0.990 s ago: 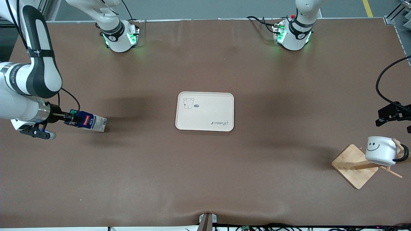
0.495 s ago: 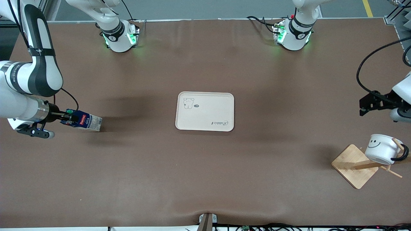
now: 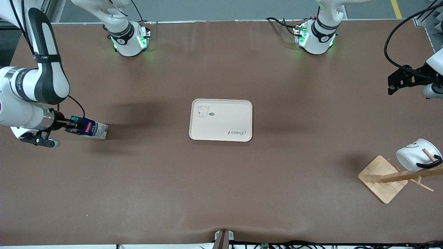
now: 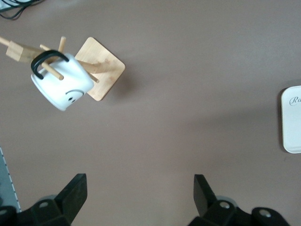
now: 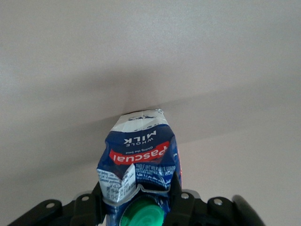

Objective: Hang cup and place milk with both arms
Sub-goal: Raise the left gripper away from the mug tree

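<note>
Right gripper (image 3: 71, 125) pinches the milk (image 3: 90, 128) at its capped top, near the table (image 3: 221, 193) edge at the right arm's end. Left gripper (image 4: 138, 197), fingers spread, hangs over the opposite edge. The cup (image 3: 417, 159) hangs on the wooden rack (image 3: 391, 177) there, its post cut off.

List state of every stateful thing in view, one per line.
cup: hung by its black handle on a peg of the wooden rack, tilted, not held.
milk: cap on, gripped at its cap end, about upright.
tray: flat on the table, nothing on it.
right claw: shut on the milk.
left claw: open, holding nothing, in the air at the left arm's end of the table.
</note>
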Motion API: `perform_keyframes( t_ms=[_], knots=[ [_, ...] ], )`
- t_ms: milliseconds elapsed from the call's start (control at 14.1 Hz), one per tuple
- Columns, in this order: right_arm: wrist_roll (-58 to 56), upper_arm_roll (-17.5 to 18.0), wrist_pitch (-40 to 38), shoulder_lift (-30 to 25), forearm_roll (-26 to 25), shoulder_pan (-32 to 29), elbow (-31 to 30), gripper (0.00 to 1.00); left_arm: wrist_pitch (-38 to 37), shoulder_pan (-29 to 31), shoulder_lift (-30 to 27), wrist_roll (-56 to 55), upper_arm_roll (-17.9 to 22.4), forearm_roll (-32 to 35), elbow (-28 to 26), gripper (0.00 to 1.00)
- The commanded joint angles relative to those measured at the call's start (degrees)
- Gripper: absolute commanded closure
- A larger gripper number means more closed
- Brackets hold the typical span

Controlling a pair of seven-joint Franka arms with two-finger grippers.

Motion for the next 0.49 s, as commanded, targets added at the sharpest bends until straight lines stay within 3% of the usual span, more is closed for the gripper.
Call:
perform_keyframes(
  t_ms=[0,141,212,354,424],
  knots=[
    [0.8,1.2,0.2,-1.4,0.1,-0.8,-0.8,0.98,-0.2,-0.2,-4.7,-0.9,0.7,-1.0,-4.8,0.00],
    [0.0,1.2,0.2,-1.2,0.1,-1.2,-1.2,0.96,-0.2,0.0,-6.3,-1.2,0.8,-1.2,-5.8,0.00],
    [-0.5,1.2,0.1,-1.2,0.1,-1.5,-1.2,0.90,-0.2,0.2,-7.2,-1.9,0.9,-1.5,-6.4,0.00],
    [-3.9,1.2,0.2,-1.1,0.1,-1.5,-1.2,0.65,-0.2,0.7,-7.4,-3.5,0.9,-1.5,-6.3,0.00],
    [-4.6,1.2,0.3,-1.0,0.1,-1.6,-1.1,0.36,-0.2,0.7,-7.4,-3.6,0.9,-1.5,-6.3,0.00]
  ],
)
